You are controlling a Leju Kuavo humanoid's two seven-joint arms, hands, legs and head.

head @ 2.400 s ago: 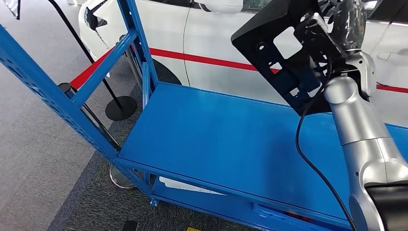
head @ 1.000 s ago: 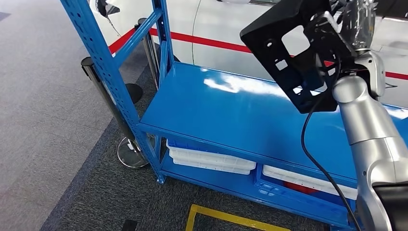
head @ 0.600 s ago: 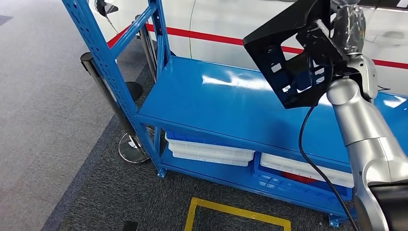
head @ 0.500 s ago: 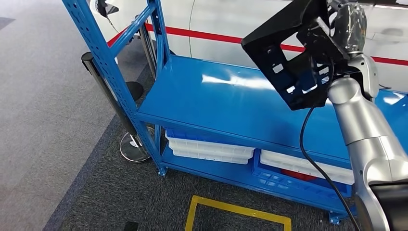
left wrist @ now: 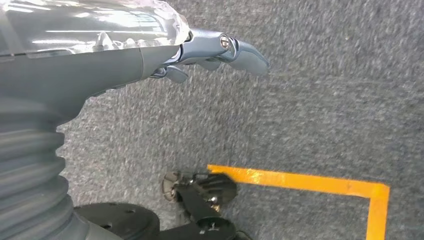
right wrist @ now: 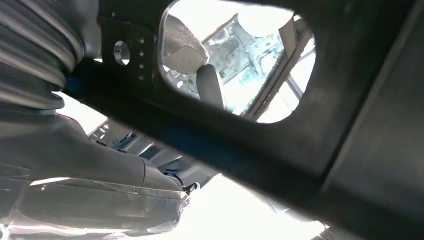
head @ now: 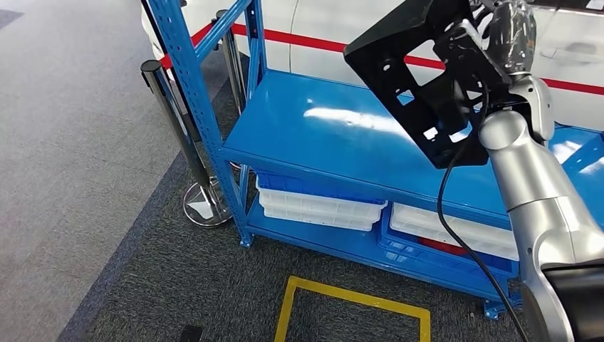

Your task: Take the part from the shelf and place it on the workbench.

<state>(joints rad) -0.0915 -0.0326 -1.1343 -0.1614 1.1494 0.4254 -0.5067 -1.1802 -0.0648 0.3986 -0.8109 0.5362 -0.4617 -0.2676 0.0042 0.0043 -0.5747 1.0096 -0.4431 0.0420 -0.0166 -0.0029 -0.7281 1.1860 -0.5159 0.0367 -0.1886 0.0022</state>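
Nearest the robot, yellow floor tape (head: 354, 303) marks a rectangle on dark grey carpet (head: 178, 285). The left hand (left wrist: 150, 55) hangs over this carpet, fingers (left wrist: 245, 50) extended close together, holding nothing. Beyond the tape stands a blue shelf (head: 335, 135); its top deck is bare and glossy, with white trays (head: 320, 209) stacked in blue bins on the level below. The right hand (head: 507, 32) is raised above the shelf's right part and grips the black part (head: 420, 64), a perforated plate with cut-outs, tilted in the air clear of the deck. Finger positions on the part cannot be told. A chrome stanchion (head: 178, 135) stands just beside the shelf's left upright. A white car (head: 335, 28) with red stripe lies behind.
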